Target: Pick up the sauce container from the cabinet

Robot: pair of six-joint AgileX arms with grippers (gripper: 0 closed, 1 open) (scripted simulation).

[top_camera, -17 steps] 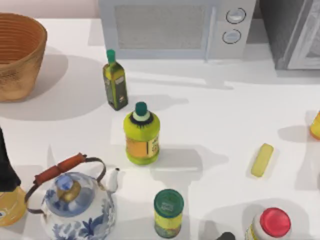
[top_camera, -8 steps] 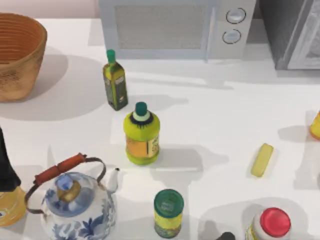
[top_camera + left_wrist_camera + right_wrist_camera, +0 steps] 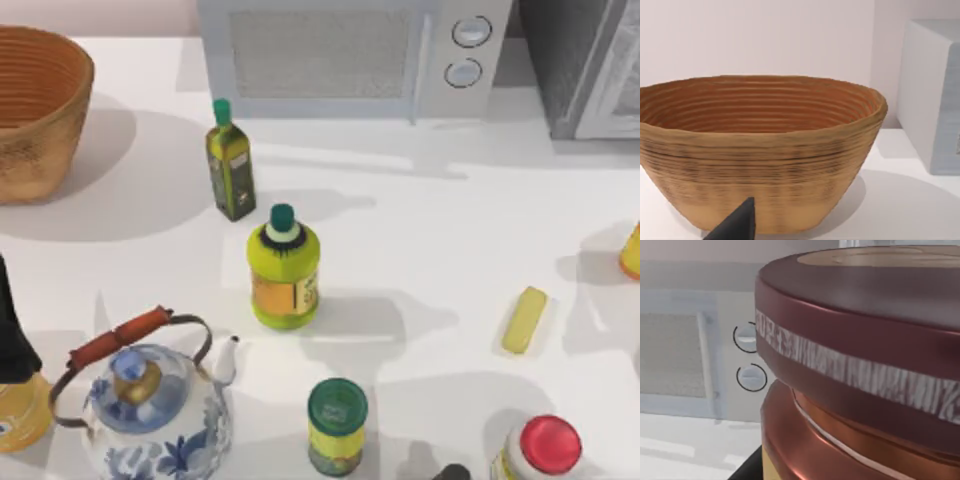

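The sauce container (image 3: pixel 865 370) looms right in front of my right wrist camera: a maroon-rimmed lid with a tan top above a coppery-orange body. One dark finger (image 3: pixel 747 467) of my right gripper lies against the jar's body, and the jar looks held. Behind it stands the pale microwave (image 3: pixel 685 355) with its two knobs. The dark grey speckled cabinet (image 3: pixel 575 60) with its light grey door frame stands at the table's back right corner. My left arm (image 3: pixel 12 330) is parked at the left edge; one dark fingertip (image 3: pixel 737 225) points toward the woven basket (image 3: pixel 760 150).
Across the table stand an olive oil bottle (image 3: pixel 230 170), a yellow-green bottle (image 3: pixel 284 270), a green-lidded yellow jar (image 3: pixel 337 425), a red-capped white bottle (image 3: pixel 545 450), a blue-patterned kettle (image 3: pixel 150 405) and a yellow bar (image 3: pixel 524 320). An orange object (image 3: pixel 632 250) sits at the right edge.
The shadows on the right side of the table have spread and shifted. None of the objects in the top view has moved.
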